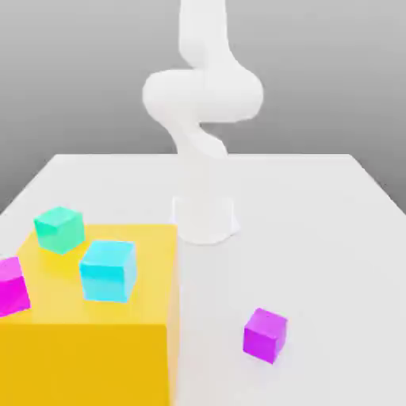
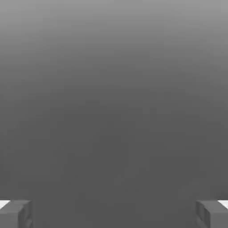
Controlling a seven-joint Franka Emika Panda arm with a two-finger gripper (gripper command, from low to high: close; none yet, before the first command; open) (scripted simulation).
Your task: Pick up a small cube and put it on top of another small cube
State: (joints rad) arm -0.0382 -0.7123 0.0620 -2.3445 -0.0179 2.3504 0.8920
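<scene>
The small cube [image 1: 265, 335], plain violet-purple, sits alone on the white table [image 1: 317, 238] toward the exterior view's right, near the front. A cyan cube [image 1: 107, 270], slightly larger, rests on top of a big yellow block [image 1: 87, 349] at the exterior view's left. My gripper [image 2: 114, 213] is open in the hand view: its two grey fingertips [image 2: 15, 213] stand far apart with nothing between them, facing plain grey background. The white arm [image 1: 202, 119] rises from its base [image 1: 204, 218] and leaves the exterior view at the top.
On the yellow block also stand a teal-green cube [image 1: 59, 228] at its far corner and a bright magenta cube [image 1: 12, 286] at its left edge. The arm's base stands at mid-table, just behind the block's far right corner.
</scene>
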